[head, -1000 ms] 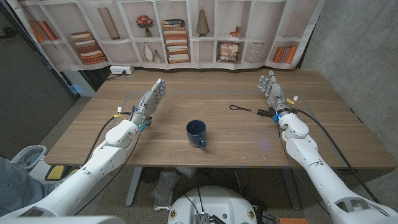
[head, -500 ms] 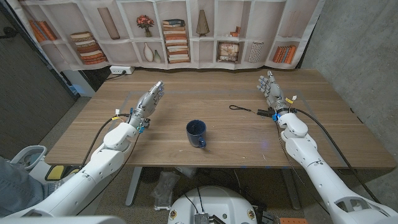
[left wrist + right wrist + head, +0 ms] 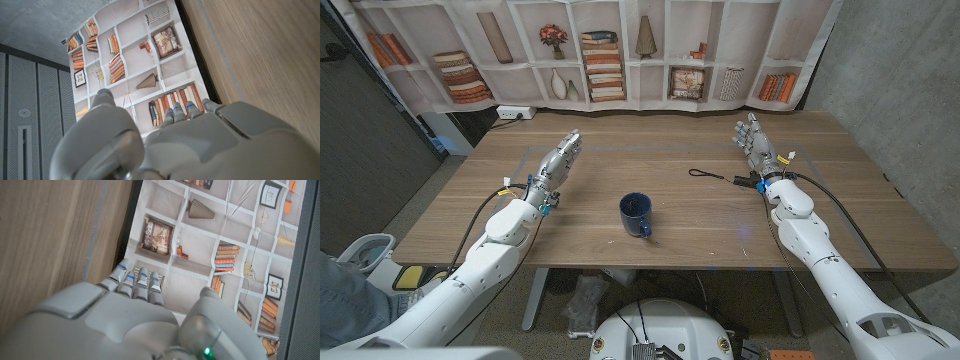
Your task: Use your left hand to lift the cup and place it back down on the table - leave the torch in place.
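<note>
A dark blue cup (image 3: 636,214) with a handle stands upright, mid-table.

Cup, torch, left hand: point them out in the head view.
cup (image 3: 636,214), head view, on its rim.
torch (image 3: 744,182), head view, on its dark body.
left hand (image 3: 558,161), head view, on its back.

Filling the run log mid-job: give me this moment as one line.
left hand: open, left of cup, not touching | right hand: open, beside torch | cup: upright on table, ungrasped | torch: on table | lift: not begun
</note>
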Available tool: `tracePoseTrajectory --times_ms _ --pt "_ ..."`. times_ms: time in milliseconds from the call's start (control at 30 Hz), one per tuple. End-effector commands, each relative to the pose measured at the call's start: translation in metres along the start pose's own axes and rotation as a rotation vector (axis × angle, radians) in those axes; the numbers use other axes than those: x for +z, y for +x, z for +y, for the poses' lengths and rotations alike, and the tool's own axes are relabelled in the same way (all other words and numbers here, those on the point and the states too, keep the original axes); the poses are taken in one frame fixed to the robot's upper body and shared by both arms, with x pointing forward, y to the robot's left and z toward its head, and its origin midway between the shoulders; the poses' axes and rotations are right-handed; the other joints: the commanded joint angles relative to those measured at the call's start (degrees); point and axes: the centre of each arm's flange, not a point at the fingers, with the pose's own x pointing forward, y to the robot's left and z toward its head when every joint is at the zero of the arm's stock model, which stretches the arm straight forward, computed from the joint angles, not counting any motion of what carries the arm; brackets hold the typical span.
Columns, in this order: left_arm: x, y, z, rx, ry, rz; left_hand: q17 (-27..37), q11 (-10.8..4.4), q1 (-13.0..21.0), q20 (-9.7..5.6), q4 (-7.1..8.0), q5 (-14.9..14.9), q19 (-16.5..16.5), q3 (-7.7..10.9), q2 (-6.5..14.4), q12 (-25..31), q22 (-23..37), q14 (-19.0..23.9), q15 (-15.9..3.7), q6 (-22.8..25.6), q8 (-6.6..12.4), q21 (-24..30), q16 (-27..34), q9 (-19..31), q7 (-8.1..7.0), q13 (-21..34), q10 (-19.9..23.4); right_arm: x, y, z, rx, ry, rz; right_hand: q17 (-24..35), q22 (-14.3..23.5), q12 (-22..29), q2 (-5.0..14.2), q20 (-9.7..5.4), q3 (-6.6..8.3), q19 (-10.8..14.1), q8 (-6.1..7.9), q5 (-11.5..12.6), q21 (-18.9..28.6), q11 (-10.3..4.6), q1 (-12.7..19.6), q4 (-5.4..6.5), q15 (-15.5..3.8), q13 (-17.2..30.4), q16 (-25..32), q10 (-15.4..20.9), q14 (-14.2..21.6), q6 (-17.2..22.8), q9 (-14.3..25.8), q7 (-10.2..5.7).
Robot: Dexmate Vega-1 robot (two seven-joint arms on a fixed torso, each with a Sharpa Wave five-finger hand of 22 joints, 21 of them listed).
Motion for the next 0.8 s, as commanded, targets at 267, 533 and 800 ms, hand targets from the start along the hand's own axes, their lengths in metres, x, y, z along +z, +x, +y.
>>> tracePoseTrajectory --times_ms 267,533,800 --pt "-0.004 -0.004 -0.005 -0.042 0.014 -0.01 0.2 0.09 1.89 0.8 -1.3 0.32 -1.02 0.08 -0.81 -0.15 0.15 -0.55 0.69 -0.86 0.05 -0.09 -0.11 0.09 0.04 0.35 -0.74 0.005 0.0 -0.003 -0.005 -0.005 -0.014 0.26 0.28 -0.04 0.36 -1.75 0.04 0.29 0.08 -0.32 -0.41 0.13 0.6 -0.33 0.25 0.21 0.02 -0.06 0.29 0.15 0.14 0.09" --pt "0.001 -0.012 -0.005 -0.05 0.048 0.0 0.22 0.58 3.06 1.32 -2.16 0.44 -1.45 -0.14 -1.6 -0.25 0.19 -1.21 0.94 -1.54 -0.1 -0.1 -0.24 0.11 0.2 0.38 -1.24 0.005 0.0 -0.003 -0.007 -0.001 -0.016 0.28 0.29 -0.04 0.34 -1.78 -0.01 0.33 0.05 -0.4 -0.53 0.16 0.59 -0.36 0.3 0.21 0.03 -0.07 0.3 0.1 0.14 0.11" --pt "0.006 -0.018 -0.005 -0.065 0.074 -0.004 0.24 0.63 3.63 1.73 -2.63 0.5 -1.88 -0.42 -2.24 -0.34 0.22 -1.64 1.03 -2.37 -0.32 -0.15 -0.29 0.12 0.28 0.4 -1.72 0.004 0.0 -0.001 -0.006 0.006 -0.016 0.3 0.3 -0.06 0.33 -1.76 -0.06 0.37 0.05 -0.5 -0.71 0.12 0.58 -0.4 0.27 0.21 0.02 -0.12 0.29 0.1 0.15 0.1"
